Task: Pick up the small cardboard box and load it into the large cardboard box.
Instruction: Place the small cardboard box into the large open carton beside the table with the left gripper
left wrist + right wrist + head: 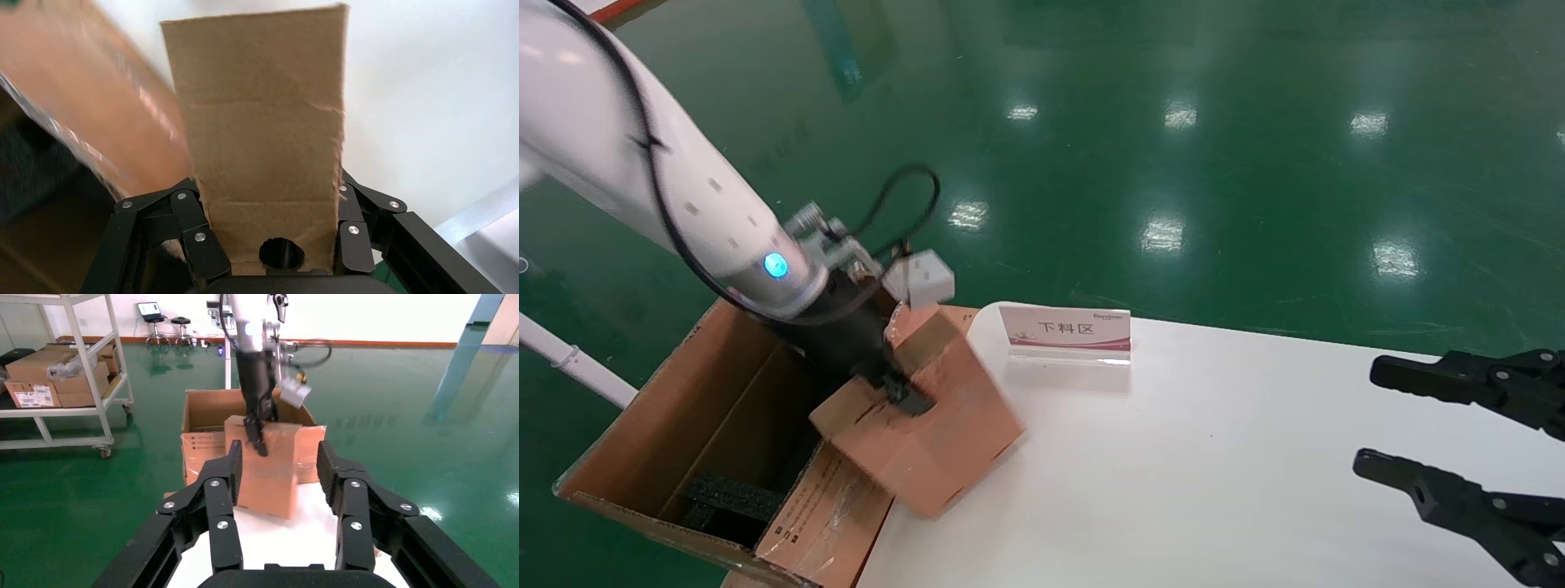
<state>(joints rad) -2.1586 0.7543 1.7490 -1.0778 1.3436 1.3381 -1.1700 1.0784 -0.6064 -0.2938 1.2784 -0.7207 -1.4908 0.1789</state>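
Small box (pixel 936 425) clamped in left gripper (pixel 903 400), tilted over table edge, large box (pixel 682 425) just leftward; right gripper (pixel 1442 433) wide, idle.

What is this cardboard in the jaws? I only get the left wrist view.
Observer: It's the small cardboard box, clamped by the left gripper and tilted in the air.
Operator: Is it over the carton?
Observer: Only partly; it hangs across the large cardboard box rim and the white table edge.
Operator: And the other arm?
Observer: The right gripper hangs open over the table's far right side, holding nothing.
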